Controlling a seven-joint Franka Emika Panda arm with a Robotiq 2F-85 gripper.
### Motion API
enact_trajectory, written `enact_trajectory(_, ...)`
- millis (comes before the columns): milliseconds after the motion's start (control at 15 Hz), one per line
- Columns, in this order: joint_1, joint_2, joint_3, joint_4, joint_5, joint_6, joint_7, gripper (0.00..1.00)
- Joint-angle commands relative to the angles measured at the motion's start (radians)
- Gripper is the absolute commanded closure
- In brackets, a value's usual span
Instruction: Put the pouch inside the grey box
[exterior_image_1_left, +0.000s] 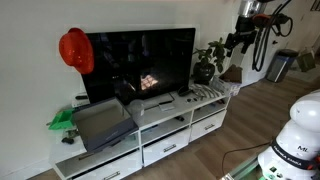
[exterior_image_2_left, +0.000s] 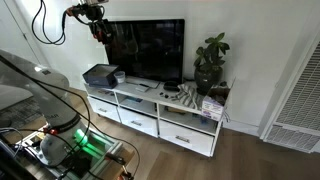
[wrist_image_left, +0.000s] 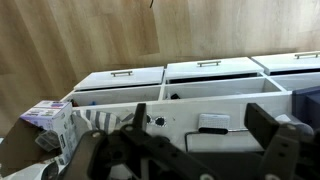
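Observation:
The grey box (exterior_image_1_left: 100, 125) is wide, shallow and dark grey. It lies on the left end of the white TV stand, and it also shows in an exterior view (exterior_image_2_left: 100, 75). My gripper (exterior_image_2_left: 98, 25) hangs high in the air in front of the stand, well above it; it also shows in an exterior view (exterior_image_1_left: 238, 42). In the wrist view the gripper (wrist_image_left: 200, 125) is open with nothing between its fingers. A small dark thing (exterior_image_2_left: 172, 97) lies on the stand top right of the TV foot. I cannot tell whether it is the pouch.
A TV (exterior_image_1_left: 140, 62) with a red hat (exterior_image_1_left: 75, 50) on its corner stands on the white stand (exterior_image_1_left: 200, 125). A green object (exterior_image_1_left: 62, 120) sits left of the box. A potted plant (exterior_image_2_left: 210, 62), a striped cloth (exterior_image_2_left: 200, 100) and a pale flat unit (wrist_image_left: 212, 122) are also there.

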Motion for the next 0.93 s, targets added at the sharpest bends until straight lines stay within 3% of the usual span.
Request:
enact_trajectory(0,-0.001,0.055,-0.01,0.029,0.014,0.003,0.028,0.0)
enact_trajectory(267,-0.047,0.26,-0.04,0.114,0.078,0.082,0.169,0.0)
enact_trajectory(467,-0.071,0.42,-0.071,0.179,0.131,0.205,0.242,0.0)
enact_trajectory(867,-0.073,0.732,-0.134,0.328,0.311,0.38,0.348,0.0)
